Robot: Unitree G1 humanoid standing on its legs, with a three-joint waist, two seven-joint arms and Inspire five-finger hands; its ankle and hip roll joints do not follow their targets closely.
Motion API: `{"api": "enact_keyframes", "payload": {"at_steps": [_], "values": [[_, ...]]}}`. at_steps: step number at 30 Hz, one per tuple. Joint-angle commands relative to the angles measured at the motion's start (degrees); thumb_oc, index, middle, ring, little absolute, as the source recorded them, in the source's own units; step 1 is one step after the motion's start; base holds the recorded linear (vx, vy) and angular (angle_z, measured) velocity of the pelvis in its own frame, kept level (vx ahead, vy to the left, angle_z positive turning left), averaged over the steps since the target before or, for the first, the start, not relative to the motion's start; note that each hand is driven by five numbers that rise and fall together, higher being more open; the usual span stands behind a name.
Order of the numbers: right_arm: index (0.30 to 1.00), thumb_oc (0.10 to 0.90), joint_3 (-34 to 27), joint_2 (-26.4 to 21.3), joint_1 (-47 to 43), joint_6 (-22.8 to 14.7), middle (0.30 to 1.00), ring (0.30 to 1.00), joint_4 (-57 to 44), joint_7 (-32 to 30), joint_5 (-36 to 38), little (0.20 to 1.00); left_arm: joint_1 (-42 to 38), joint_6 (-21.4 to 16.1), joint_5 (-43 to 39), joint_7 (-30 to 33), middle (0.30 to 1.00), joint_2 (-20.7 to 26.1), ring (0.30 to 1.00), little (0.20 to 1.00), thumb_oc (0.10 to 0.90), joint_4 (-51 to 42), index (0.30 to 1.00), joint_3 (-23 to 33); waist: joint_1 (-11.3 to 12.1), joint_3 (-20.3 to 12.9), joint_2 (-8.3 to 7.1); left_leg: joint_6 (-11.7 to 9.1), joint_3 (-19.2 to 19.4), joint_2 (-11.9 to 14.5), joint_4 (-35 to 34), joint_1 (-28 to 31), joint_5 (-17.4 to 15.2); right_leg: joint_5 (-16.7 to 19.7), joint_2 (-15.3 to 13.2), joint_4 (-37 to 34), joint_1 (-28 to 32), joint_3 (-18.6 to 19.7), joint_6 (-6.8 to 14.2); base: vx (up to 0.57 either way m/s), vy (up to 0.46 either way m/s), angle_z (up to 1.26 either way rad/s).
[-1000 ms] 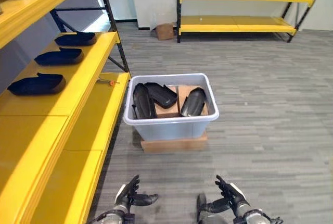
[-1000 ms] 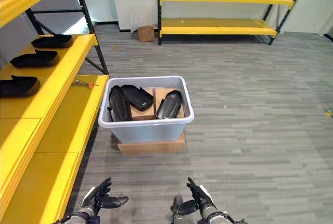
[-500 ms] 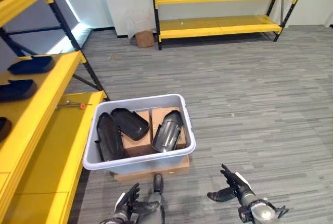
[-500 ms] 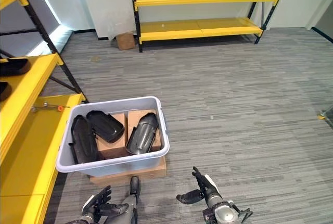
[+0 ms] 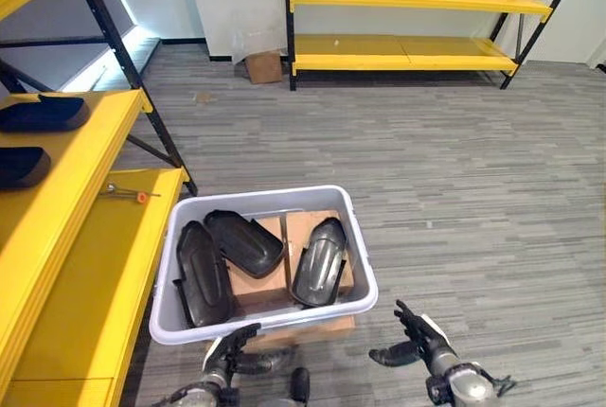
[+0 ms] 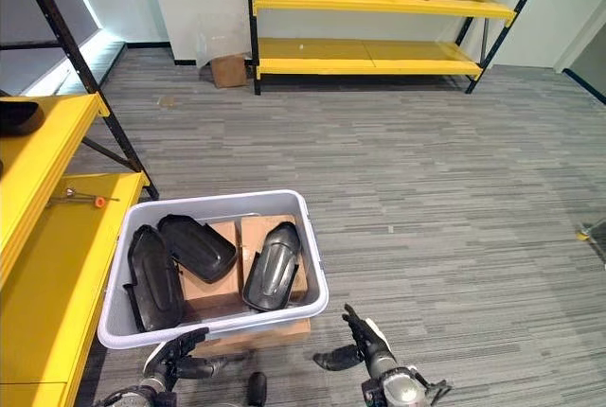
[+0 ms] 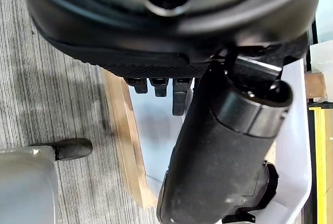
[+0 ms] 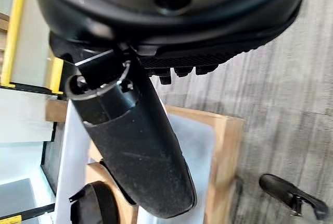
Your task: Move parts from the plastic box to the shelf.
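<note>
Both hands hang low and empty, fingers loosely spread: the left hand (image 5: 230, 358) just short of the plastic box's (image 5: 265, 313) near wall, the right hand (image 5: 418, 343) off its near corner. Ahead of them, inside the box, three black parts (image 5: 318, 261) lie on cardboard. They look like stiff, light moulded shells, glossy and likely slippery, so I'd take one across its narrow middle, thumb under the rim. Beyond the left hand, the yellow shelf (image 5: 78, 271) already carries similar parts.
</note>
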Motion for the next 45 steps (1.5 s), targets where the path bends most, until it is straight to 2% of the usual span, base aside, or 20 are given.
{"api": "enact_keyframes", "payload": {"at_steps": [1, 3, 5, 7, 8, 11, 12, 14, 15, 16, 17, 19, 21, 28, 34, 41, 44, 45], "values": [[1.000, 0.900, 0.41, -1.52, 0.09, -3.44, 1.000, 1.000, -2.24, -0.22, -0.77, 1.000, -2.36, -4.30, -1.29, 0.66, 1.000, 1.21, 1.000, 1.000, 0.900, -4.29, 1.000, 1.16, 0.83, -3.21, -0.96, -3.89, -0.26, 4.18, -0.38, 1.87, -3.10, 12.51, -2.59, -3.61, -5.23, 0.77, 1.74, 0.04, 0.059, 0.00], [1.000, 0.900, 0.41, -1.60, 0.17, -3.33, 1.000, 1.000, -2.55, -0.10, -0.99, 1.000, -2.12, -4.19, -1.36, 0.57, 1.000, 1.25, 1.000, 1.000, 0.900, -4.42, 1.000, 1.32, 0.91, -3.41, -1.11, -3.55, -0.35, 3.77, -0.38, 2.46, -3.69, 12.74, -2.74, -2.89, -5.49, 1.12, 2.08, 0.06, 0.075, -0.04], [1.000, 0.900, 0.48, -1.67, -0.25, -3.57, 1.000, 1.000, -2.83, -0.07, -1.39, 1.000, -1.99, -4.15, -1.22, 0.44, 1.000, 1.32, 1.000, 1.000, 0.900, -5.20, 1.000, 1.46, 1.09, -3.00, -1.00, -2.84, -0.30, 3.55, -0.38, 3.13, -4.29, 13.31, -2.74, 2.34, -7.96, 1.48, 2.75, 0.01, 0.070, -0.15], [1.000, 0.900, 0.92, -1.61, -0.97, -3.68, 1.000, 1.000, -3.02, -0.05, -1.28, 1.000, -2.42, -4.31, -0.83, 0.38, 1.000, 1.69, 1.000, 1.000, 0.900, -5.63, 1.000, 1.25, 0.70, -1.92, -0.79, -2.30, -0.43, 3.40, -0.38, 3.61, -4.12, 16.60, -2.07, 8.34, -11.45, 2.80, 3.21, -0.06, 0.048, -0.23], [1.000, 0.900, 1.12, -1.93, -1.37, -3.86, 1.000, 1.000, -3.91, 0.04, -1.04, 1.000, -2.81, -4.43, -0.81, 0.30, 1.000, 2.30, 1.000, 1.000, 0.900, -6.06, 1.000, 0.85, 0.05, -0.95, -0.16, -1.90, -1.03, 3.78, -0.38, 3.98, -4.01, 18.49, -0.88, 13.76, -14.57, 3.91, 3.15, -0.06, 0.037, -0.23], [1.000, 0.900, 1.35, -1.80, -1.74, -4.08, 1.000, 1.000, -5.18, 0.06, -0.87, 1.000, -3.17, -4.45, -0.49, 0.14, 1.000, 2.52, 1.000, 1.000, 0.900, -6.89, 1.000, 0.75, -0.19, -0.44, 0.71, -1.78, -1.23, 4.23, -0.38, 4.38, -4.31, 17.93, -0.79, 16.62, -17.08, 2.76, 2.46, 0.01, 0.042, -0.06], [1.000, 0.900, 1.36, -1.67, -1.83, -4.10, 1.000, 1.000, -5.66, -0.02, -0.80, 1.000, -3.18, -4.44, -0.51, 0.12, 1.000, 2.48, 1.000, 1.000, 0.900, -6.99, 1.000, 0.92, -0.26, -0.36, 0.87, -1.86, -1.17, 4.23, -0.38, 4.60, -4.51, 17.31, -1.57, 15.54, -17.25, 1.50, 2.20, 0.06, 0.004, -0.11], [1.000, 0.900, 1.37, -1.53, -2.18, -4.20, 1.000, 1.000, -6.58, -0.14, -0.25, 1.000, -2.97, -4.65, -0.95, 0.09, 1.000, 2.43, 1.000, 1.000, 0.900, -7.18, 1.000, 1.25, 0.14, -0.51, 1.17, -2.63, -0.42, 4.96, -0.38, 4.84, -5.17, 16.26, -4.42, 8.51, -16.67, -2.30, 2.03, 0.08, -0.073, -0.13], [1.000, 0.900, 1.36, -1.54, -2.31, -4.29, 1.000, 1.000, -6.96, -0.07, -0.12, 1.000, -2.92, -4.74, -1.28, 0.05, 1.000, 2.39, 1.000, 1.000, 0.900, -7.22, 1.000, 1.28, 0.30, -0.56, 1.08, -3.03, -0.16, 5.38, -0.38, 5.06, -5.59, 16.90, -5.56, 4.80, -16.56, -3.74, 2.20, 0.15, -0.166, -0.19], [1.000, 0.900, 1.35, -1.65, -2.25, -4.38, 1.000, 1.000, -7.47, 0.09, -0.21, 1.000, -2.68, -4.83, -1.49, 0.23, 1.000, 2.31, 1.000, 1.000, 0.900, -6.94, 1.000, 1.44, -0.11, -0.20, 0.51, -3.71, -0.74, 5.57, -0.38, 5.63, -6.20, 19.30, -6.78, -0.21, -17.23, -3.30, 3.00, 0.12, -0.131, -0.15], [1.000, 0.900, 1.36, -1.66, -2.24, -4.37, 1.000, 1.000, -7.48, 0.09, -0.21, 1.000, -2.68, -4.83, -1.49, 0.24, 1.000, 2.31, 1.000, 1.000, 0.900, -6.94, 1.000, 1.44, -0.14, -0.10, 0.53, -3.71, -0.78, 5.59, -0.38, 5.75, -6.23, 19.36, -6.76, -0.37, -17.02, -3.36, 3.01, 0.11, -0.101, -0.10], [1.000, 0.900, 1.28, -1.91, -1.86, -4.47, 1.000, 1.000, -8.96, 0.46, -0.04, 1.000, -2.64, -5.05, -1.00, 0.02, 1.000, 2.26, 1.000, 1.000, 0.900, -6.82, 1.000, 1.55, -0.55, -0.02, -0.38, -4.11, -0.88, 5.68, -0.38, 6.30, -6.36, 18.74, -6.12, -1.57, -15.71, -2.77, 3.13, 0.08, -0.068, 0.32], [1.000, 0.900, 0.98, -2.36, -1.14, -4.61, 1.000, 1.000, -9.89, 0.62, 0.22, 1.000, -2.17, -5.24, -0.42, -0.45, 1.000, 1.73, 1.000, 1.000, 0.900, -6.45, 1.000, 1.51, -0.59, -0.82, -0.94, -4.87, -0.58, 6.04, -0.38, 6.35, -6.75, 18.97, -5.80, -4.77, -13.65, -4.64, 3.28, 0.12, -0.121, 0.51], [1.000, 0.900, -1.11, -3.76, 0.44, -4.83, 1.000, 1.000, -11.87, 0.51, 0.09, 1.000, -1.38, -4.93, -0.70, -0.83, 1.000, 0.60, 1.000, 1.000, 0.900, -5.33, 1.000, 1.87, -1.11, -1.72, -0.95, -6.34, -1.37, 7.53, -0.38, 6.66, -6.78, 18.43, -4.91, -6.87, -10.47, -7.59, 2.86, 0.09, -0.087, 0.25], [1.000, 0.900, -3.09, -6.87, -2.77, -5.80, 1.000, 1.000, -15.59, -2.11, -5.34, 1.000, -0.71, -4.93, -0.75, -0.85, 1.000, 0.39, 1.000, 1.000, 0.900, -6.03, 1.000, 2.25, -0.55, -1.10, -0.71, -7.24, -1.17, 8.56, -0.38, 6.04, -6.61, 17.76, -4.40, -7.73, -10.24, -8.28, 2.79, 0.05, -0.049, -0.06], [1.000, 0.900, -2.80, -9.50, -11.14, -6.49, 1.000, 1.000, -19.24, -6.47, -12.54, 1.000, -2.56, -5.28, -0.90, 0.08, 1.000, 0.67, 1.000, 1.000, 0.900, -5.86, 1.000, 1.36, 0.73, 1.67, -0.65, -7.51, -1.70, 8.75, -0.38, 2.91, -5.61, 18.06, -4.51, -7.69, -12.40, -8.65, 2.87, -0.06, -0.014, 0.01], [1.000, 0.900, 0.02, -9.98, -20.78, -4.90, 1.000, 1.000, -20.63, -10.28, -18.75, 1.000, -5.29, -5.52, -1.15, 1.51, 1.000, 1.57, 1.000, 1.000, 0.900, -5.95, 1.000, -0.83, 2.49, 5.12, -0.57, -7.53, -2.37, 8.50, -0.38, -0.68, -4.40, 18.69, -4.95, -7.73, -14.95, -9.55, 2.94, -0.15, -0.008, 0.07], [1.000, 0.900, 0.07, -9.95, -20.99, -4.91, 1.000, 1.000, -20.51, -10.33, -18.77, 1.000, -5.41, -5.53, -1.15, 1.52, 1.000, 1.56, 1.000, 1.000, 0.900, -5.91, 1.000, -0.77, 2.42, 5.15, -0.59, -7.53, -2.40, 8.49, -0.38, -0.78, -4.36, 18.70, -4.96, -7.71, -15.04, -9.58, 2.94, -0.10, 0.003, 0.12]]}}
